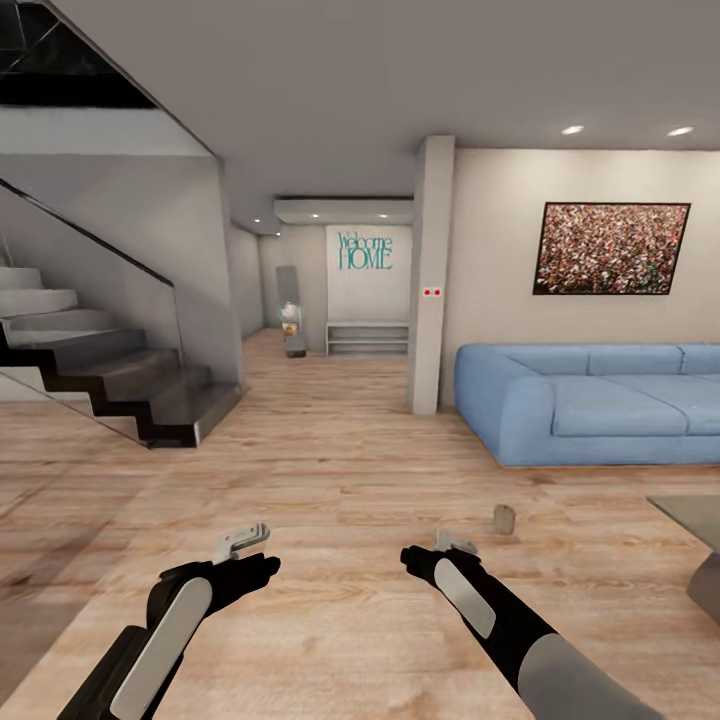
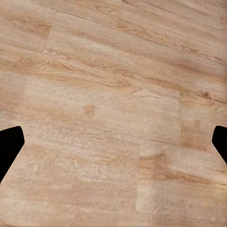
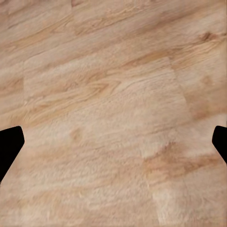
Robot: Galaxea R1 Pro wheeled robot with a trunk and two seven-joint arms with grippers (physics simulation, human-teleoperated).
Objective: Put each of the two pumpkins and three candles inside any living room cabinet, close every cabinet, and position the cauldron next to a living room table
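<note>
Here my left tool (image 1: 243, 541) and right tool (image 1: 455, 543) hang low in front of me over the wooden floor (image 1: 330, 470), well apart from each other. Both are spread apart and hold nothing: in each wrist view the dark fingertips (image 2: 9, 142) (image 3: 9, 142) sit at opposite edges with bare planks between them. One candle (image 1: 504, 518), a stubby beige cylinder, stands upright on the floor just beyond my right tool and a little to its right, not touching it. A corner of the grey coffee table juts in at the right edge, near the candle. Behind it runs a long blue sofa (image 1: 590, 400) under a speckled picture (image 1: 612, 248). A staircase (image 1: 100, 360) climbs on the left, and a hallway with a "Welcome HOME" sign (image 1: 365, 250) lies straight ahead.
</note>
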